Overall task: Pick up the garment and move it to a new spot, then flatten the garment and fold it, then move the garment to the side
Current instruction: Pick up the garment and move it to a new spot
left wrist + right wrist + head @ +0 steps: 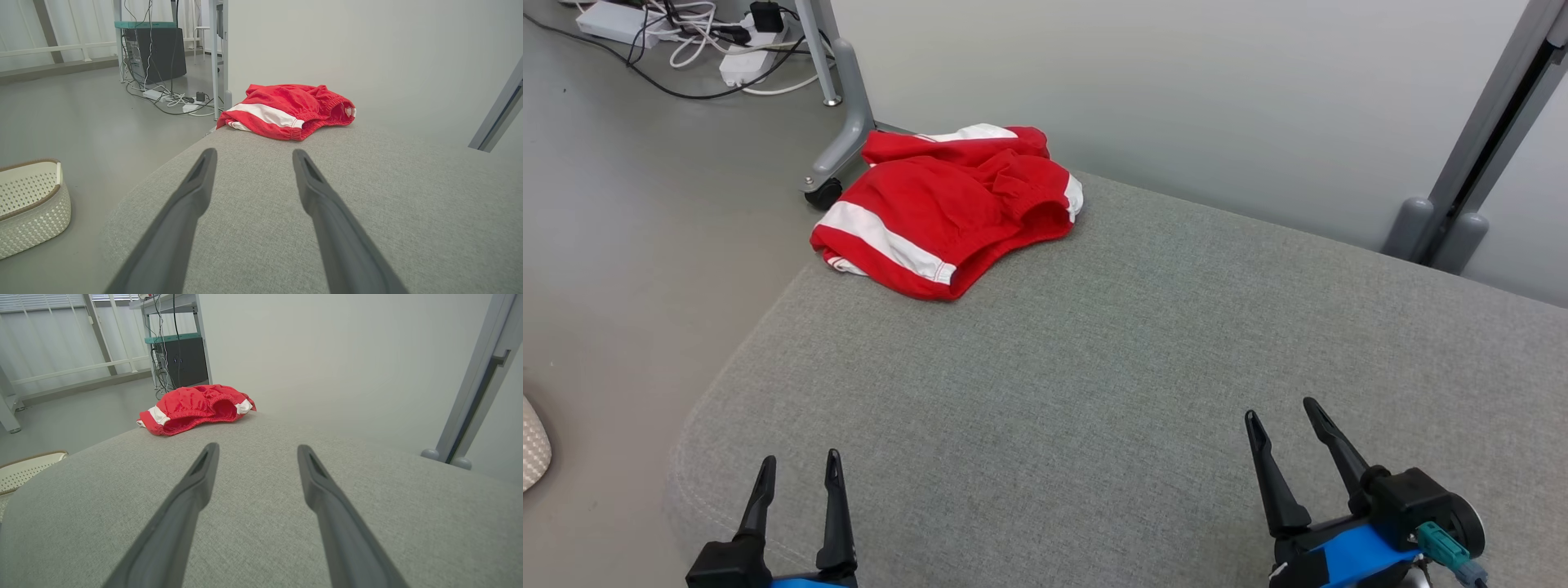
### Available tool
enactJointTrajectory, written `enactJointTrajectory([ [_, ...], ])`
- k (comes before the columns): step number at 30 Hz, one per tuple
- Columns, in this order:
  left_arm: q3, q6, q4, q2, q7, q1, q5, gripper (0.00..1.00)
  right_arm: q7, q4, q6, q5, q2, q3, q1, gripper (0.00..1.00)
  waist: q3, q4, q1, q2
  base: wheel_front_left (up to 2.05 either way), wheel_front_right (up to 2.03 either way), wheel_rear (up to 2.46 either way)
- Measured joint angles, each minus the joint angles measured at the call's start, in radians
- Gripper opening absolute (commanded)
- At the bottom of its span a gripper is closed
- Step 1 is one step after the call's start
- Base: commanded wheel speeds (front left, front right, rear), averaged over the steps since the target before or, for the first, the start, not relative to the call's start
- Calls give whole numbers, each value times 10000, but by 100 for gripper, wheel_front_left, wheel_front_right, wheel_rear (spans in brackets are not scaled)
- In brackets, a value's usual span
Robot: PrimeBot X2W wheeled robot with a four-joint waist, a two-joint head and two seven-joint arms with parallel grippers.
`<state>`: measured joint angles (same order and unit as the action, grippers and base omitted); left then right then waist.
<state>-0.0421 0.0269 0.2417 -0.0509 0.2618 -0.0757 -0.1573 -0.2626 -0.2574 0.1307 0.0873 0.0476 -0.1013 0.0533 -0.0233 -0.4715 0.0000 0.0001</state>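
Note:
The garment [943,208] is a pair of red shorts with white stripes, lying crumpled at the far left corner of the grey upholstered surface [1111,359], partly over its edge. The left wrist view has the garment [286,111] straight ahead, and in the right wrist view the garment [196,408] is ahead to the left. My left gripper [799,464] stands open near the front left edge, holding nothing. At the front right my right gripper [1281,415] is open and empty too. Both are far from the shorts.
A white woven basket [30,204] stands on the floor left of the surface. Cables and power strips [694,41] lie on the floor by a wheeled frame leg [837,155]. A pale wall panel runs behind the surface, with a grey post [1462,163] at the right.

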Motion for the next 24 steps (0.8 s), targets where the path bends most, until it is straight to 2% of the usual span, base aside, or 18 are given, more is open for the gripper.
enactJointTrajectory([
  [4,73,-13,-56,6,2,-12,-17,100,0,-40,0,15,0,-88,10,100,5,15,0,0,0,0,0],
  [7,497,-196,-226,-42,0,-29,-194,100,0,-19,0,17,-2,-98,33,100,-22,185,0,0,0,0,0],
  [12,1231,-355,-825,-589,-2,220,-385,100,0,71,0,-81,0,86,30,100,-155,488,0,-1,0,0,0],
  [18,1804,-330,-1521,-2008,-608,2104,-326,100,2,249,0,-374,2,245,121,100,-581,783,0,0,0,0,0],
  [24,1795,247,-930,-3419,-1774,4804,-255,100,2,493,0,-865,-2,405,619,100,-1324,1147,0,0,0,0,0],
])
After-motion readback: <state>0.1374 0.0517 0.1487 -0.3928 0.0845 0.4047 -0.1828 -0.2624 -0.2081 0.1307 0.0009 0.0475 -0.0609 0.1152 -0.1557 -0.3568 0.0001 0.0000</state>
